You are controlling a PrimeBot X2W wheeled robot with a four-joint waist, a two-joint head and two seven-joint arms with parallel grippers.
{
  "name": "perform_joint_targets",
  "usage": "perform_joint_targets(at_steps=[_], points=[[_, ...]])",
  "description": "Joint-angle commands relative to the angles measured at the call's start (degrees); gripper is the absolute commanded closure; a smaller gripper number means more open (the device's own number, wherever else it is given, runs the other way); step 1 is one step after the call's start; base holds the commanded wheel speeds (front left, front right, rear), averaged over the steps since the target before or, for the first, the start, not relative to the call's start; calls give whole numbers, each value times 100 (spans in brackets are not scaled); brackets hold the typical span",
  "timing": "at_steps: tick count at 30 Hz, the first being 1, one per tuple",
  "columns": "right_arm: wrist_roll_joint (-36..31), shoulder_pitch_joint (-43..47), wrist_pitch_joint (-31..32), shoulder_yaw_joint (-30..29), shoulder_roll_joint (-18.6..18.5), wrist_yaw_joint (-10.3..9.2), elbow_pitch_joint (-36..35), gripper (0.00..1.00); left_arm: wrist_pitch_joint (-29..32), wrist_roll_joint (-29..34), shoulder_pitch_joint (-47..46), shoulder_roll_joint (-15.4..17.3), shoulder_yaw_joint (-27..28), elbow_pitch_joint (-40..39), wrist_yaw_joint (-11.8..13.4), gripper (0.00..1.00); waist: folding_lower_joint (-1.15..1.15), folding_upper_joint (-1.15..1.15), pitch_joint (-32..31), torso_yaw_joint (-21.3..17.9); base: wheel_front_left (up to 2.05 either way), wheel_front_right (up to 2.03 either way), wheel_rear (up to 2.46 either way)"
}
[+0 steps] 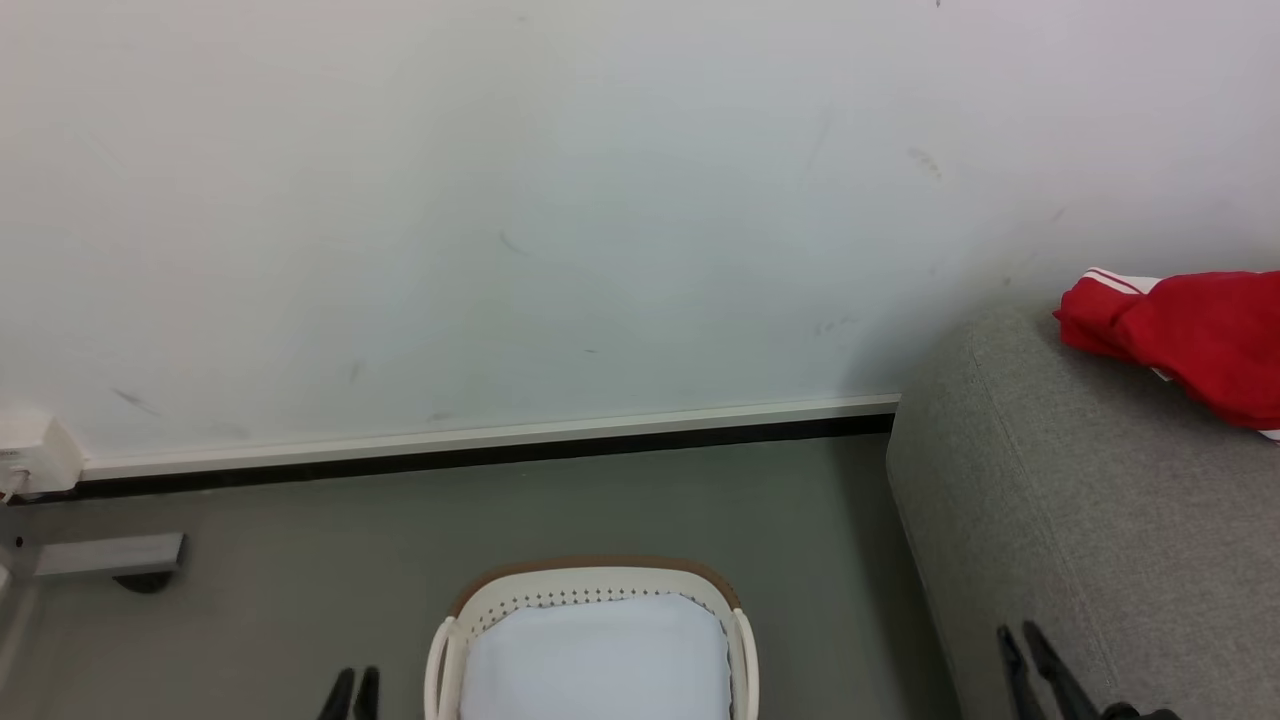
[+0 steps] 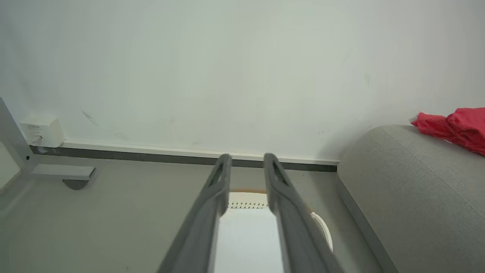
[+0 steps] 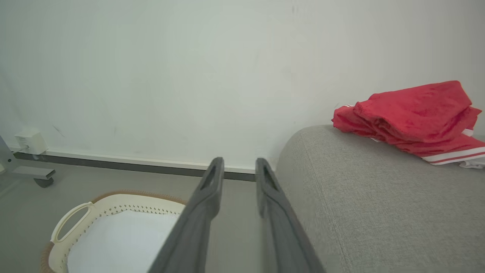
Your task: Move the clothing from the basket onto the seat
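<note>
The clothing (image 3: 413,113) lies in a loose red heap on top of the seat (image 1: 1080,520), toward the wall (image 1: 520,200), a white-striped edge showing at its base. It sits a little way in from the seat's rounded end, with bare grey upholstery between it and that edge.

The wall runs across the back, pale and scuffed, with a white and dark skirting strip (image 1: 480,445) at its foot. The grey floor (image 1: 300,560) spreads open from the strip forward. A clear band of it separates the seat's side from the basket (image 1: 590,575), so the two stand apart, not touching.

The basket sits on the floor at the bottom middle of the head view, its brown rim and perforated white wall toward the wall of the room. What shows inside it is the pale white lining (image 1: 600,660) – the near part is cut off by the frame.

At far left a grey metal foot (image 1: 110,555) rests on the floor, a small white box (image 1: 35,450) on the wall above it.

The right claw (image 1: 1016,635) rises by the seat's side, fingers spread a little, gripping nothing. The left claw (image 1: 354,692) shows just left of the basket's handle – its wrist view has the two fingers parted with a gap, nothing between them.
</note>
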Motion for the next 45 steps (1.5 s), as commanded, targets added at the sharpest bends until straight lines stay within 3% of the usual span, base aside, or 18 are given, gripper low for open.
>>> perform_joint_targets(at_steps=[1,25,45], points=[[13,16,0,4,3,0,15,100,5,-13,9,-6,-2,21,0,100,0,0,0,0,0,0,0],[2685,-209,502,-143,-114,-3,-18,100,637,-2349,-374,-33,178,132,-6,100,0,0,43,67,0,0,0],[4451,-382,885,-293,-167,-5,-66,100,1065,-3942,-647,-44,299,167,-12,100,0,0,80,125,0,0,0]])
